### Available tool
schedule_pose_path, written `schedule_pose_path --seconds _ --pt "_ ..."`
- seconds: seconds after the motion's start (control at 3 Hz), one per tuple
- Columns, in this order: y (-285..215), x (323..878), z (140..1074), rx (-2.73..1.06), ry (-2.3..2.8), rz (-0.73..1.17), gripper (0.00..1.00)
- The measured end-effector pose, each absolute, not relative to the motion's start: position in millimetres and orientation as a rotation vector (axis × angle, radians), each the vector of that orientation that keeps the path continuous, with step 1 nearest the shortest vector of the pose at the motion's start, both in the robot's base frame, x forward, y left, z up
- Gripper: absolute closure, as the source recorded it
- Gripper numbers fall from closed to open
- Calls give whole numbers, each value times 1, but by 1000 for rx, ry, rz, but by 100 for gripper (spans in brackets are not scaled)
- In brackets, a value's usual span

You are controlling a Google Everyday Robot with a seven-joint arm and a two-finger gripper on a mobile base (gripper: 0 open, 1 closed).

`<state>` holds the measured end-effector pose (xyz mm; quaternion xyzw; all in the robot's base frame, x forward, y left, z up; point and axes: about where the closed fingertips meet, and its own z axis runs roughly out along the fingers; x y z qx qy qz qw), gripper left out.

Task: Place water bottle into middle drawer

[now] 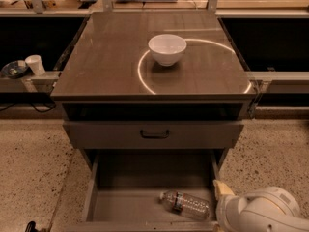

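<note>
The water bottle (186,205) lies on its side in the middle drawer (126,207), front right. The tool (221,189) sits at the drawer's right wall, seemingly clear of the bottle; it is spread wide open. Light, slick and crushable, so take it mid-body.

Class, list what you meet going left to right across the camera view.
Small white cup → clear ribbed plastic water bottle lying in the open grey metal middle drawer → gripper at the drawer's right wall.
</note>
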<state>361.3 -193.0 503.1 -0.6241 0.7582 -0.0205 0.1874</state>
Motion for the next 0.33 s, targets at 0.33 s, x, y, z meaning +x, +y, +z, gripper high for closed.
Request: schedule_pose_path --seconds 0.33 --pt "-207 360 511 -1738 2158 -93 0"
